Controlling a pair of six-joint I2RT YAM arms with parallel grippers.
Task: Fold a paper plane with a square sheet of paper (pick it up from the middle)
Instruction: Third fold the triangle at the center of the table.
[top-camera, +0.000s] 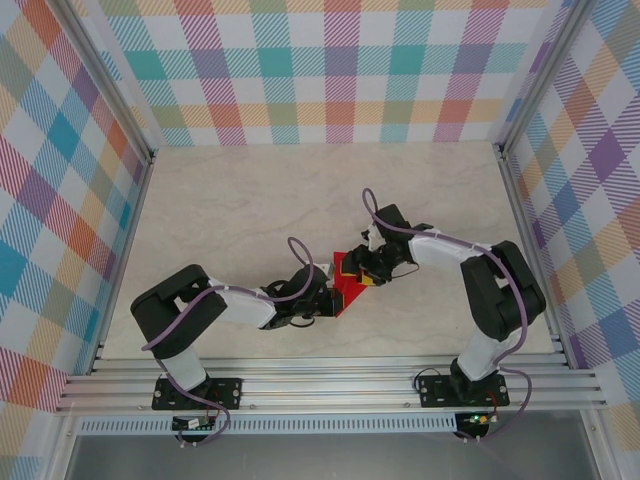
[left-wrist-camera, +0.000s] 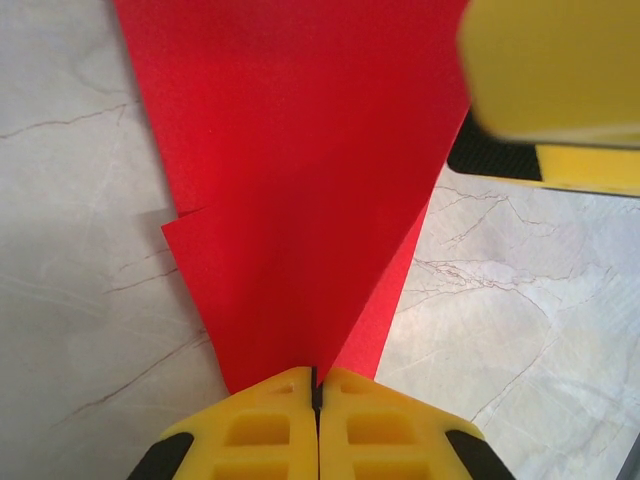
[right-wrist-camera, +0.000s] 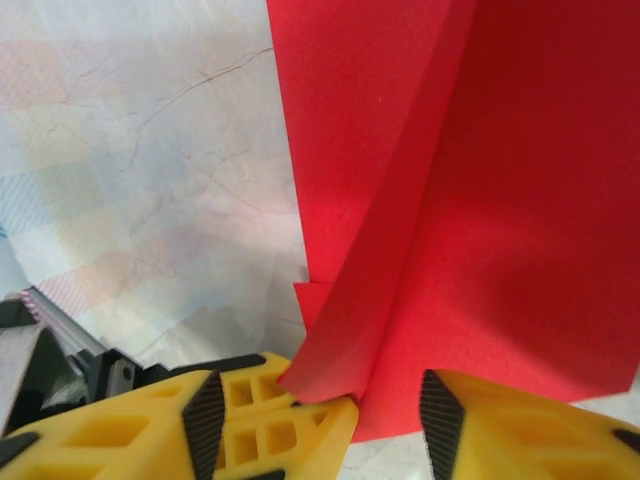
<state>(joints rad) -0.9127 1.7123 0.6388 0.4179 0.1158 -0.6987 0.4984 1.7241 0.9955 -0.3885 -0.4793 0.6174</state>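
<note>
Red paper, the paper plane (top-camera: 349, 287), sits over the middle of the marble-look table (top-camera: 240, 200), a little toward its near edge, caught between the two grippers; from the top camera most of it is covered by them, so its outline is hard to read and I cannot tell whether it lies flat or is lifted; in the left wrist view the paper plane (left-wrist-camera: 300, 190) narrows to a point with a centre crease, its wide end cut off by the frame's top and a small stepped corner jutting out on one side; that point disappears into the seam of the left gripper (left-wrist-camera: 316, 385), whose yellow jaws are pressed together on it; the left gripper (top-camera: 322, 303) comes at the paper from the near-left; a blurred yellow finger (left-wrist-camera: 550, 70) of the other arm overlaps the paper's far corner; in the right wrist view the paper plane (right-wrist-camera: 480, 200) shows a raised fold, its far side cut off; the right gripper (right-wrist-camera: 388, 405) stands with jaws apart, the fold's lower edge between them, touching neither finger; the right gripper (top-camera: 366, 271) is at the paper's far-right.
</note>
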